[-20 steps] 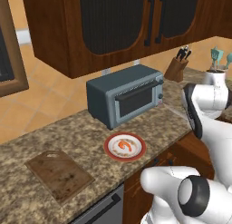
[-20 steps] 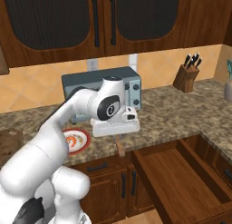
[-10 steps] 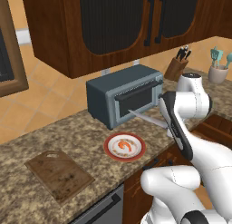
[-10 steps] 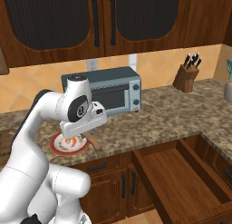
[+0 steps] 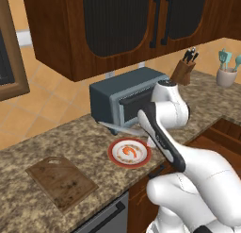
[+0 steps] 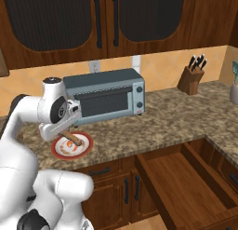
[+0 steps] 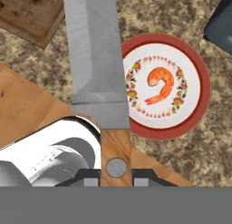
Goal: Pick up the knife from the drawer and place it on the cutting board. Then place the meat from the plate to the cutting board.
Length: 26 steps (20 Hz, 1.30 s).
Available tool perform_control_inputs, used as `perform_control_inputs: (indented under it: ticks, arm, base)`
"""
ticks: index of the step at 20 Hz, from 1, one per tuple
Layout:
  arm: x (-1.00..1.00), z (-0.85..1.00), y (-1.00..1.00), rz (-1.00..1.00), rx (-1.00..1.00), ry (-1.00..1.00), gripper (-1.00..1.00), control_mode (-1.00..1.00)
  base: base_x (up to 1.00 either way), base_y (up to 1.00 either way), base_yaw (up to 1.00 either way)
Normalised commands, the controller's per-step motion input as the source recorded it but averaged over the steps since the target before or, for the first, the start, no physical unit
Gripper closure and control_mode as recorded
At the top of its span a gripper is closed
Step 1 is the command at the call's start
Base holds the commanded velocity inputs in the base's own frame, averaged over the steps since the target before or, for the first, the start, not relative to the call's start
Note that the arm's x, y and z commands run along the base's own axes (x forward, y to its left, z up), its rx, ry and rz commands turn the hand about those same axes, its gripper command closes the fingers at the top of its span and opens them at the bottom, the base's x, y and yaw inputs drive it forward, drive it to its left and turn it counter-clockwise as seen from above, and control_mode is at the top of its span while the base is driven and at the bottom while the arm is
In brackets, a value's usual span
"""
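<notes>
Claw: clamped on the knife by its wooden handle.
Position: above the plate, short of the cutting board.
Risk: blade may sweep the shrimp.

meat on plate, knife above

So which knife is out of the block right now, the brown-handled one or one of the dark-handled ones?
The long steel-bladed knife with the brown wooden handle: the gripper is shut on its handle, carrying it above the counter near the red-rimmed plate. The dark-handled knives sit in the wooden block.
</notes>
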Motion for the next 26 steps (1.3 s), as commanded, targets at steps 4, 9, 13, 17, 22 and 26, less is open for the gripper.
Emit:
perform_control_inputs:
  ticks: [4, 9, 13, 17, 22, 26]
  arm:
    - [0.39, 0.00, 1.00, 0.25, 0.01, 0.00, 1.00, -1.00]
    - [0.34, -0.08, 1.00, 0.20, 0.00, -0.01, 1.00, -1.00]
    - [0.00, -0.19, 1.00, 0.12, 0.00, -0.04, 1.00, -1.00]
    - [-0.28, -0.12, 1.00, 0.08, 0.00, -0.06, 1.00, -1.00]
    - [-0.18, -0.13, 1.00, 0.02, 0.00, -0.03, 1.00, -1.00]
    - [-0.05, -0.18, 0.99, 0.00, 0.00, 0.00, 1.00, -1.00]
  base:
    - [0.00, 0.00, 0.00]
    - [0.00, 0.00, 0.00]
    - [0.00, 0.00, 0.00]
    - [0.00, 0.00, 0.00]
    - [0.00, 0.00, 0.00]
    - [0.00, 0.00, 0.00]
